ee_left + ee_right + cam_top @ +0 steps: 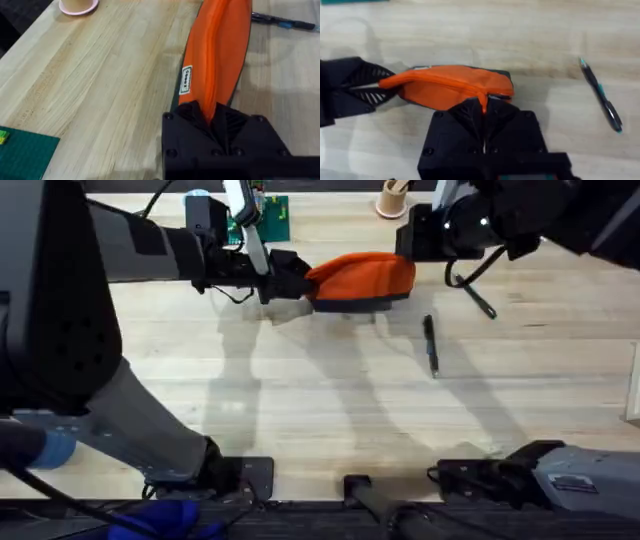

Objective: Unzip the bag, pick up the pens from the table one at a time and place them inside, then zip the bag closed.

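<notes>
the bag (362, 278) was held above the table (320, 410) toward the far side, stretched between the two arms. the left gripper (216, 116) was clamped on one end of the orange fabric, and the right gripper (483, 109) was pinched shut on the other end — on the top seam, where a small tab of orange stood up between its fingers (probably the zipper pull, though i could not be sure). the zipper line along the top looked closed, or at most barely started, so the unzipping seemed to be the step in hand. both pens were out on the wood: one pen (431, 345) lay just beside the bag toward the near edge, and a second pen (481, 301) lay a little farther right, partly under the right arm. so nothing was inside yet — left to do, by my reckoning, were opening the bag, loading each pen in turn, and zipping it closed.
</notes>
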Robot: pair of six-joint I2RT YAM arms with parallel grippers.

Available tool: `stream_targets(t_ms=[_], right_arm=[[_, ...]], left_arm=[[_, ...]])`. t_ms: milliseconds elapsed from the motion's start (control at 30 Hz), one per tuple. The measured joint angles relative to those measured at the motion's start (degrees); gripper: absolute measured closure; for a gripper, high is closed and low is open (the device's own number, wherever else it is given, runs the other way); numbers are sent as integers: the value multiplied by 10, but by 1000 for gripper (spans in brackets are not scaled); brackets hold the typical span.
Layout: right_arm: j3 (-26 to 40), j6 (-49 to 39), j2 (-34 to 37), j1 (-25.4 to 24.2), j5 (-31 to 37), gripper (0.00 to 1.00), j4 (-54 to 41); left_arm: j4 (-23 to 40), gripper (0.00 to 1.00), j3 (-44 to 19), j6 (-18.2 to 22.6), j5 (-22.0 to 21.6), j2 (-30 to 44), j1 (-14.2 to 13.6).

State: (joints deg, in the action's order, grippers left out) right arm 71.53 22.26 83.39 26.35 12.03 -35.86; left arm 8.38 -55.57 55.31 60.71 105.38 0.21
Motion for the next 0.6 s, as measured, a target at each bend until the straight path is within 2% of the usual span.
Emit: stream_targets(t_ms=[333, 600], right_arm=[[0, 0, -15, 1, 13, 970, 33], [0, 0, -65, 8, 30, 963, 38]], left_arm=[[0, 958, 0, 0, 0, 0, -1], [-1, 958, -3, 0, 37, 0, -9]])
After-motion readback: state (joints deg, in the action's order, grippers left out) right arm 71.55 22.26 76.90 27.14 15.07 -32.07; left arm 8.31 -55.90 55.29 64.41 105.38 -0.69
